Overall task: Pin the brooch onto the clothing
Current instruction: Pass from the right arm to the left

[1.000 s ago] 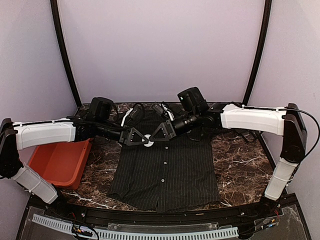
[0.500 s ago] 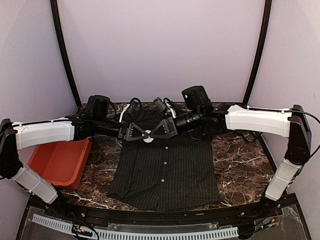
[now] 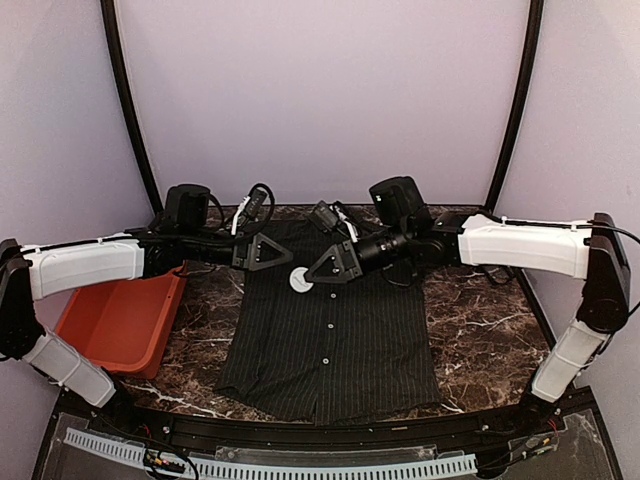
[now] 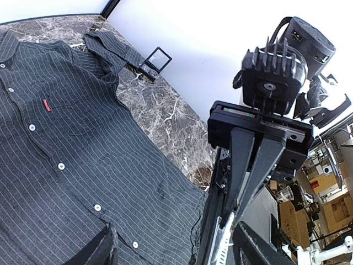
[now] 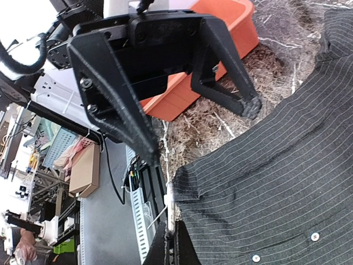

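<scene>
The clothing (image 3: 330,340), a dark pinstriped shirt with white buttons, lies flat on the marble table; its small red tag (image 4: 47,105) shows in the left wrist view. A white round brooch (image 3: 299,279) hangs high above the shirt's upper chest, near the collar. My right gripper (image 3: 312,274) is shut on it. In the right wrist view the brooch (image 5: 170,205) is edge-on between that gripper's (image 5: 172,248) tips, with a thin pin sticking out to the left. My left gripper (image 3: 279,252) stands open just left of the brooch, apart from it, with nothing between its jaws (image 4: 176,255).
An orange bin (image 3: 115,320) sits on the table's left side, under the left arm. A small black-framed object (image 4: 154,61) lies near the shirt's far sleeve. A white slotted cable duct (image 3: 270,465) runs along the near edge.
My left gripper has opened, let go of the brooch and pulled back to the left. The right gripper stays shut on the brooch and has shifted slightly right.
</scene>
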Action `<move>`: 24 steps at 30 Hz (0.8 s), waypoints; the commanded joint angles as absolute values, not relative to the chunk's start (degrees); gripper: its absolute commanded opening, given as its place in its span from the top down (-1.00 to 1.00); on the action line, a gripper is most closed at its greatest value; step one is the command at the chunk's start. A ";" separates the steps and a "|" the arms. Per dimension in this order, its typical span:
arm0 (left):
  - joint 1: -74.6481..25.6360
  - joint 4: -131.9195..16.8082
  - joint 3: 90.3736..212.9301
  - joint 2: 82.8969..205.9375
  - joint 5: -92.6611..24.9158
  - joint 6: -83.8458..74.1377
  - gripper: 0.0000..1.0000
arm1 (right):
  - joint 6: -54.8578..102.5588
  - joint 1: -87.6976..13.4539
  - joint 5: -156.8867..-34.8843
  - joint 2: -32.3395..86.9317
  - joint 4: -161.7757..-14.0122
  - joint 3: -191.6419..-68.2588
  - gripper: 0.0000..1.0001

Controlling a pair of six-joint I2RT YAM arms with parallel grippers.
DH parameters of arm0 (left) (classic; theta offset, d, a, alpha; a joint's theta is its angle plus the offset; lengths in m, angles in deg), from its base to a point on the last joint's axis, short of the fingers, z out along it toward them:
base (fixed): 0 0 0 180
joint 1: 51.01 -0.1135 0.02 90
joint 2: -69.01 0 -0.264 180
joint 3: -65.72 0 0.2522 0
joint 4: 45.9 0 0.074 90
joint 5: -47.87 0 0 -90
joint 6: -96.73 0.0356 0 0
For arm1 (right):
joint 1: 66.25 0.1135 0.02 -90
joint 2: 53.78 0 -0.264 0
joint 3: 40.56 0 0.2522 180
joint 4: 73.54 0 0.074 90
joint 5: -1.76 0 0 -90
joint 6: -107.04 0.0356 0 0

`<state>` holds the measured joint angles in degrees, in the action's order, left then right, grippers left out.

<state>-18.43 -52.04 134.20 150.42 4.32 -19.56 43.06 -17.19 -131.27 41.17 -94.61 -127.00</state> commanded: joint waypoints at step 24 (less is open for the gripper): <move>-17.41 -46.05 133.94 150.93 10.26 -21.07 -0.48 | 47.20 -17.34 -116.70 32.40 -80.99 -120.64 1.00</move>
<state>-18.30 -51.52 134.81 152.60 5.70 -19.91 43.87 -17.19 -112.78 31.93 -89.65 -121.60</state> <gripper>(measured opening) 0.752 0.009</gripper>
